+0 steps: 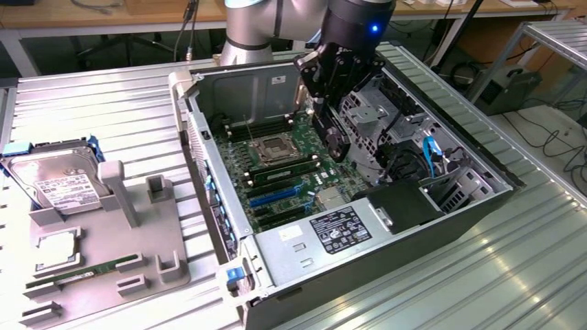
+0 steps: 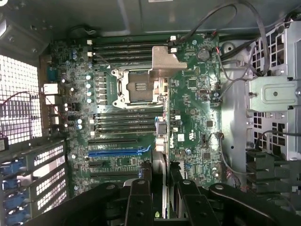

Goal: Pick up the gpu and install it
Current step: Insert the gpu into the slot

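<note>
Jaws grip the gpu (image 1: 335, 141), held edge-down over the board (image 2: 188, 94) inside the case (image 1: 413, 240). If it comes down crooked or off the blue slot (image 2: 115, 152), it could jam or scrape parts.

Ribbed metal table (image 1: 92, 103) — dull sheen, matt grey plastic tray (image 1: 147, 237), gpu (image 2: 166, 62) bracket bare metal (silvery)

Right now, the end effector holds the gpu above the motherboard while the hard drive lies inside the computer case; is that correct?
Not quite: the exterior view shows the hard drive outside the computer case, by the grey tray. The end effector does hold the gpu above the motherboard.
</note>
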